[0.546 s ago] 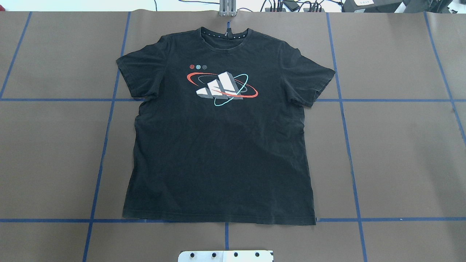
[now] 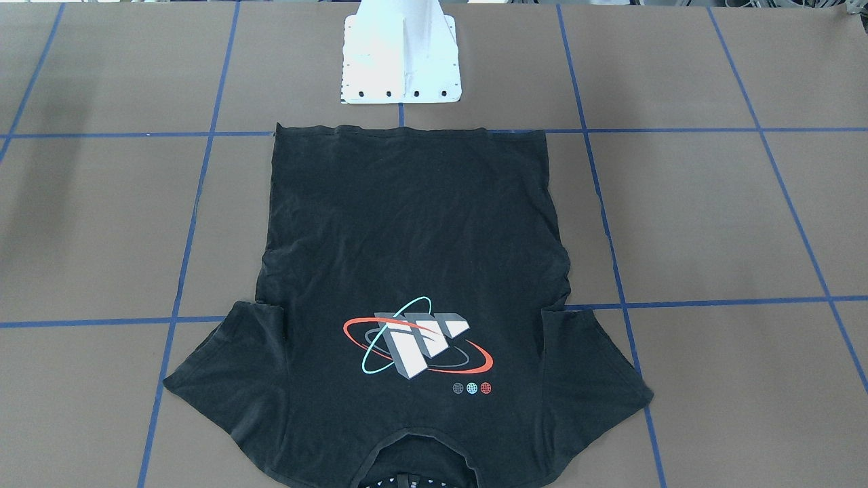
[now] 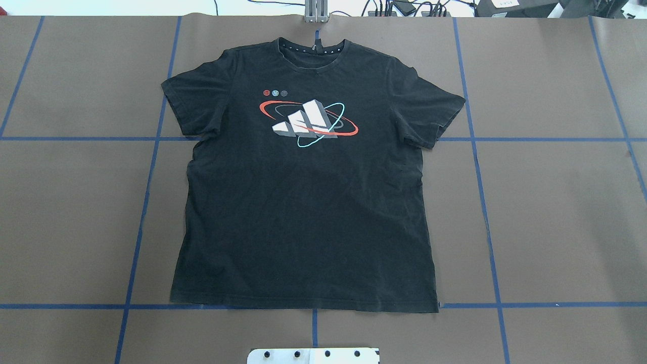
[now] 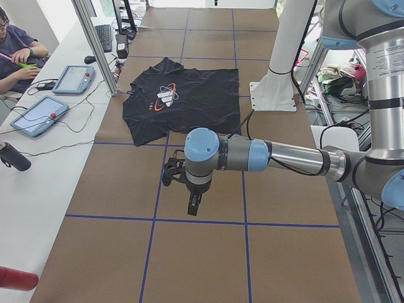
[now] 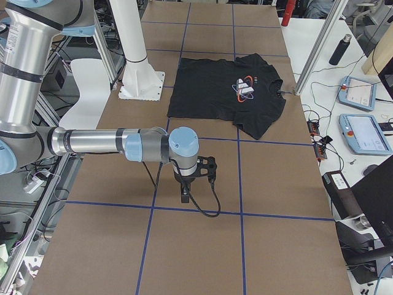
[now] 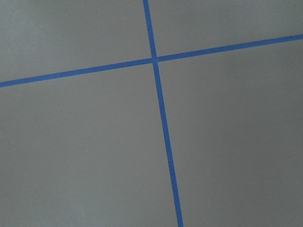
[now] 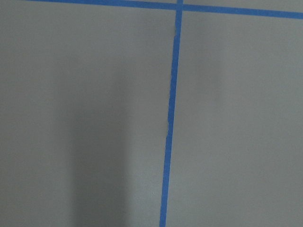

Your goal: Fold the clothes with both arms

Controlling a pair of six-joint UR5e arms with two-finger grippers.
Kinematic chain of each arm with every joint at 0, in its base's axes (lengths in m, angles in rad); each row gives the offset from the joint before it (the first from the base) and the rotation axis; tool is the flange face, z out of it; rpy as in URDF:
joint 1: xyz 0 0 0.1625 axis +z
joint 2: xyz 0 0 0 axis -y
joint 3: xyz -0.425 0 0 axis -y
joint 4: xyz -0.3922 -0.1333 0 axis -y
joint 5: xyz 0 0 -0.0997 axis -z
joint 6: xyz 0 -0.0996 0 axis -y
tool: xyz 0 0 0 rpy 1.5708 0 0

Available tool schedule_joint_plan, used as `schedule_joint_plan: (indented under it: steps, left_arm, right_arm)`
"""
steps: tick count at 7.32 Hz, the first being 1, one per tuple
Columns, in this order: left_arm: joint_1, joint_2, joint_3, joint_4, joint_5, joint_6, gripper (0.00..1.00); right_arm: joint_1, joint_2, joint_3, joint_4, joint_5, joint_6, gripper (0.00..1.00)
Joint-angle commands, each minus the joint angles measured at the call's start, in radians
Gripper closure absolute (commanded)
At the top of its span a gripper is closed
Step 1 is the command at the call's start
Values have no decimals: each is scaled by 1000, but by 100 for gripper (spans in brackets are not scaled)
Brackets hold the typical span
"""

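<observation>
Your shirt (image 3: 303,202) lies flat and face up in the middle of the surface (image 3: 556,212). Its sleeves are spread, its hem is near the white pedestal (image 2: 400,61), and its collar is at the far edge. Neither arm is close to it. The left arm (image 4: 252,154) hangs over bare surface well off to its own side, and the right arm (image 5: 116,142) does the same on the other. Each wrist camera shows only brown covering and blue tape lines (image 6: 163,123). The side views don't let you tell whether either pair of jaws is open or closed.

The likely trouble is the first pinch. The cloth looks thin and lies tight to the surface, so jaws coming down may catch only the top layer or slide off. If they arrive closed, they will just shove the fabric into wrinkles. Both arms have a long way to travel, and if one grabs or lifts ahead of the other, the shirt will be dragged askew and fold crooked.
</observation>
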Motion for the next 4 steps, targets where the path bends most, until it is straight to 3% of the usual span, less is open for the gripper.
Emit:
schedule_joint_plan:
  steps: [1, 4]
  left_arm:
    - [2, -41, -3, -17, -3, -7, 0]
    - [2, -135, 15, -150, -1, -5, 0]
  right_arm:
    - [-3, 59, 3, 37, -1, -2, 0]
    - [-86, 177, -10, 38, 4, -2, 0]
